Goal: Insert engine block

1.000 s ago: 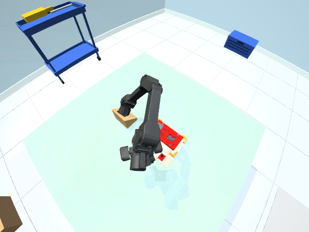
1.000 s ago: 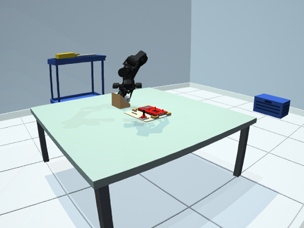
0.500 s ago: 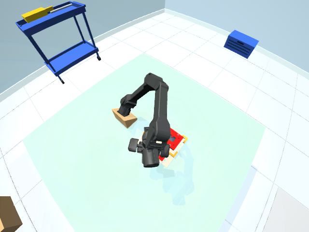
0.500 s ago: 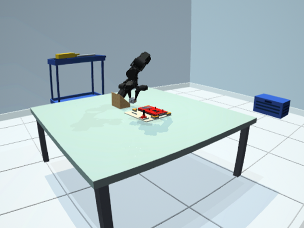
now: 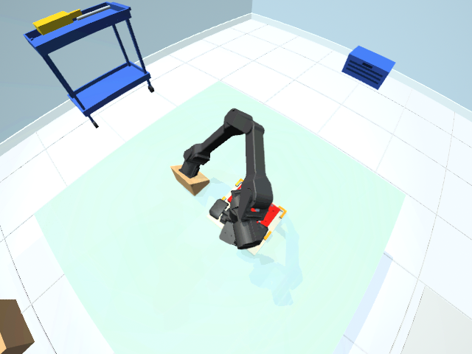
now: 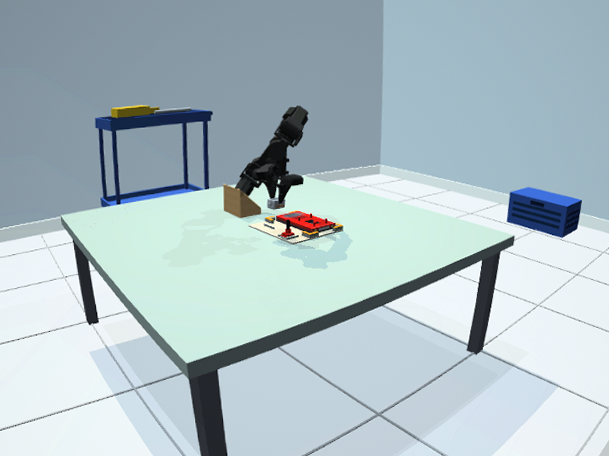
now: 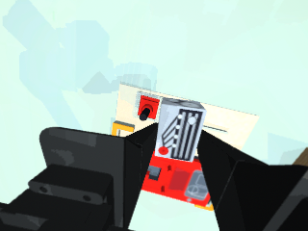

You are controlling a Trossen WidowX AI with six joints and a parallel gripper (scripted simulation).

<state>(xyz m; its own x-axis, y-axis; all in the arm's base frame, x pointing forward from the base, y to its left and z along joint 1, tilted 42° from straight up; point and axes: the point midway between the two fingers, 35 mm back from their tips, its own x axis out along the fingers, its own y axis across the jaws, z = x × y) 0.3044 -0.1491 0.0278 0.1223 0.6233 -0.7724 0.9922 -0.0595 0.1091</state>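
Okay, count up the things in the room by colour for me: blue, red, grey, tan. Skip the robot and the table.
Blue: 2, the cart and the toolbox
Red: 2, the car body and a small switch
Grey: 1, the engine block in the gripper
Tan: 2, the wedge and a box on the floor
Total: 7

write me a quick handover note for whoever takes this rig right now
Gripper: shut on the engine block, a grey block with black stripes and a red dot, held between the fingers.
Block: in the air above the cream board, near the red car body. The car body lies flat on the board; a small red fixture with a black peg sits beside it.
Done: block picked up and carried over.
Left: line it up over the opening, slot side toward the rib, push fully down, release, withdraw without touching anything.
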